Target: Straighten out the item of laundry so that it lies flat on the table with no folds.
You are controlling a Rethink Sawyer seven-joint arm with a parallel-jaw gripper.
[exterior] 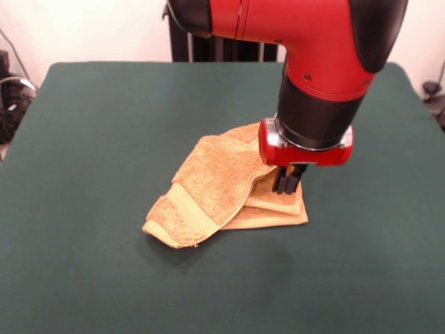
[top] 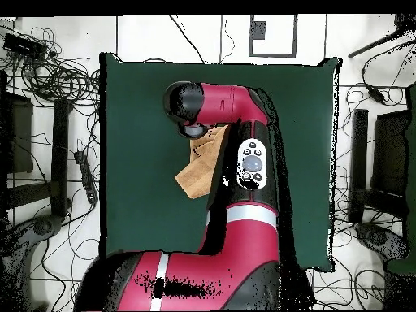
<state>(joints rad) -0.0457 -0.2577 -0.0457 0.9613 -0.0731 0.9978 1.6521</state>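
Near the middle of the green table (exterior: 83,139), an orange-tan towel (exterior: 215,184) lying crumpled and folded over itself, woven band facing up at the near-left corner, with the gripper (exterior: 287,182) lowered onto its right side, black fingers pressed close together, contact with the cloth unclear.

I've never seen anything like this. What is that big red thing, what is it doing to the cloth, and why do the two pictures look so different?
The red thing is a robot arm. One picture is taken from across the table, the other from straight above. On the green table lies a crumpled orange-tan towel, folded over itself. The arm's dark claw reaches down onto the towel's edge; its fingers look close together, but whether they pinch the cloth cannot be told. From above, the arm hides most of the towel.
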